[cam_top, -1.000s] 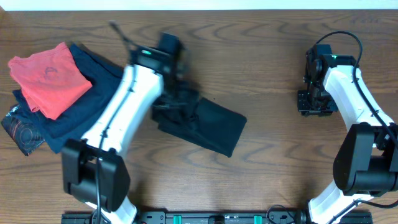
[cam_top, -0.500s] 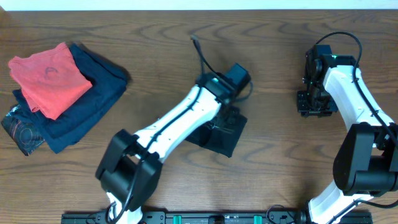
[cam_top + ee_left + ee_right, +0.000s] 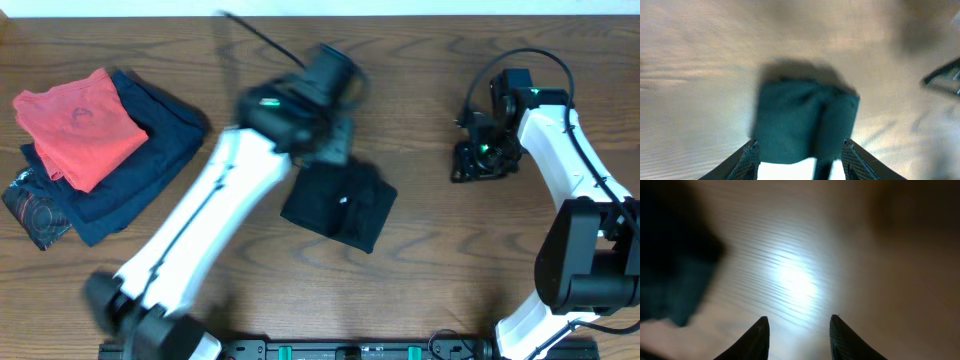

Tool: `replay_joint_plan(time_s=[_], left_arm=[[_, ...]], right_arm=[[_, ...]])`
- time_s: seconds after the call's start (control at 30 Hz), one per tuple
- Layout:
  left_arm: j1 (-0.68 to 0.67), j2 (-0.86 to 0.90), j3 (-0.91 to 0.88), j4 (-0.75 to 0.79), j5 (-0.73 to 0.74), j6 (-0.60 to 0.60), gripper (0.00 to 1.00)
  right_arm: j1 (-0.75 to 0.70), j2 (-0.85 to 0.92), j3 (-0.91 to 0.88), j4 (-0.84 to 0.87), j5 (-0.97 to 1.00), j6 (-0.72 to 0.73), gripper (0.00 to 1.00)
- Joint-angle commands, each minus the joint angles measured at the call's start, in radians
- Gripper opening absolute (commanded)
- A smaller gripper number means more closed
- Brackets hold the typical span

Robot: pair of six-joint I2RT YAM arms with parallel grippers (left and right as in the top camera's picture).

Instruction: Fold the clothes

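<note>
I find the black soft-fabric T-shirt folded into a compact bundle on the brown wooden table, about mid-table, with a small white mark showing on its upper face. The left claw sits over the shirt's far edge. Its fingers are spread wide and hold nothing, and the shirt lies below them in the left wrist view. The left arm is blurred overhead. The right claw is well to the right of the shirt, parted and empty above bare table. At far left a coral-red folded garment lies on a navy blue folded garment.
</note>
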State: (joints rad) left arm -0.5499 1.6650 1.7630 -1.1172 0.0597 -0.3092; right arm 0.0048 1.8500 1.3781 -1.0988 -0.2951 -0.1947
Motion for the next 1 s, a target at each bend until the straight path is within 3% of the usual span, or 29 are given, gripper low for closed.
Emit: replay_joint_plan(time_s=[0.0,0.1,0.37,0.5,0.63,0.77,0.87,0.97], left_arm=[[0.080,0.002,-0.007,-0.007,-0.031,0.016,0.54],[0.149,0.013,-0.047,0.000,-0.031,-0.014,0.55],[0.219,0.096,-0.141,0.021,0.013,-0.070,0.55],[0.205,0.158,-0.164,0.042,0.061,-0.069,0.55],[0.188,0.211,-0.181,0.047,0.095,-0.069,0.55],[0.169,0.245,-0.209,0.088,0.097,-0.069,0.55],[0.156,0.271,-0.220,0.111,0.097,-0.066,0.55],[0.140,0.297,-0.220,0.121,0.097,-0.066,0.55]], right_arm=[[0.053,-0.019,0.004,0.060,-0.368,-0.126,0.38],[0.115,-0.019,0.004,0.173,-0.479,-0.112,0.40],[0.335,-0.019,0.004,0.344,-0.433,-0.087,0.43],[0.403,-0.019,0.003,0.331,-0.325,-0.048,0.43],[0.428,-0.019,-0.006,0.179,-0.192,-0.048,0.44],[0.420,-0.019,-0.072,0.080,0.072,-0.043,0.53],[0.393,-0.019,-0.145,0.110,0.253,0.043,0.56],[0.352,-0.019,-0.186,0.153,0.294,0.111,0.54]])
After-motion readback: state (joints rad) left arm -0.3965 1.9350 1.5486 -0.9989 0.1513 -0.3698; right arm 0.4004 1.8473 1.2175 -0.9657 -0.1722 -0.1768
